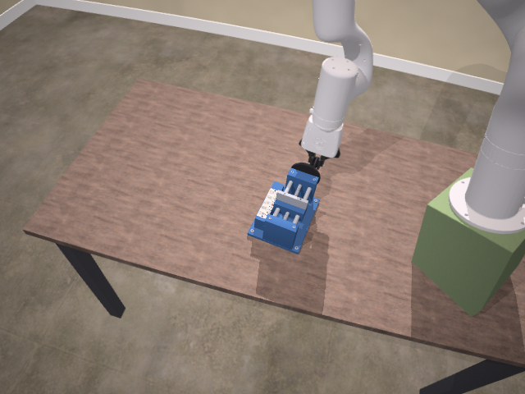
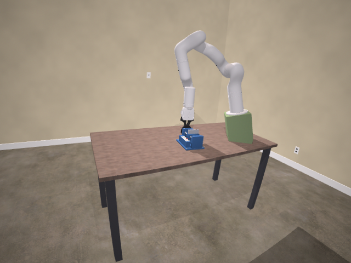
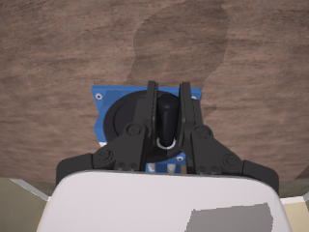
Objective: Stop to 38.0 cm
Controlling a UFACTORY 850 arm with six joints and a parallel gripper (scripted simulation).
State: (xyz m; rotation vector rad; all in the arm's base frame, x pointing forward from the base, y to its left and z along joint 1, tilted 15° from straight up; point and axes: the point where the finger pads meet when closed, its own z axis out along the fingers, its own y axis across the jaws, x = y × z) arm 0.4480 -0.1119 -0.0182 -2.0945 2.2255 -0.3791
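A blue stop fixture (image 1: 286, 213) stands on the wooden table, with three silver rods, a grey stop block (image 1: 291, 199) across them and a white scale strip (image 1: 267, 204) along its left side. A black handwheel (image 1: 306, 168) sits at its far end. My gripper (image 1: 317, 161) hangs straight down over the wheel and is shut on the handwheel's black crank knob (image 3: 168, 118), which shows between the two fingers in the wrist view. The wheel disc (image 3: 126, 119) lies to the left of the fingers there. The fixture also shows in the exterior view (image 2: 190, 139).
The arm's green base block (image 1: 466, 249) stands at the table's right end. The table's front edge runs close below the fixture in the top view. Bare wooden top lies to the left of the fixture.
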